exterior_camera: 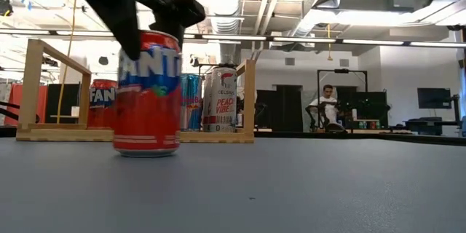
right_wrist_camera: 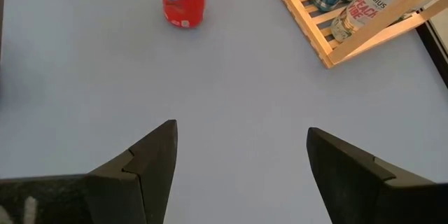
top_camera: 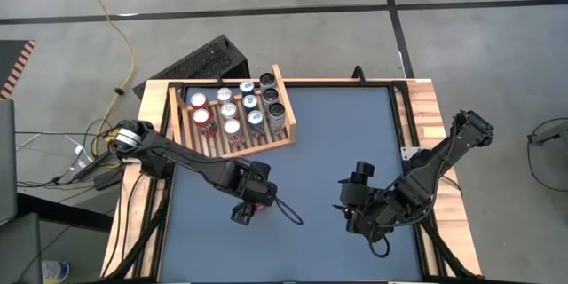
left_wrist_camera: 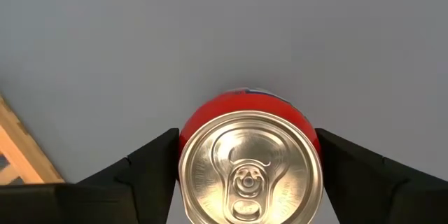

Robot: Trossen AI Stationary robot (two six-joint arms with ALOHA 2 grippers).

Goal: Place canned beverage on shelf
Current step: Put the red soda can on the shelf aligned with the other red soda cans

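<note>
Left gripper holding a red Fanta can just above the table

Fingers grip the upright can. Its body is mostly hidden from above. Right gripper gapes wide, empty. Shelf stands apart, partly filled.

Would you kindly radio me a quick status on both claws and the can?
Left claw holding upright red soda can just above table. Right claw open, idle above bare tabletop. Light-wood slatted shelf partly stocked; path clear.

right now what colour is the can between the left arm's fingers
Red, with a blue-and-white Fanta logo; the can is held just above the table. The low view shows it best.
</note>
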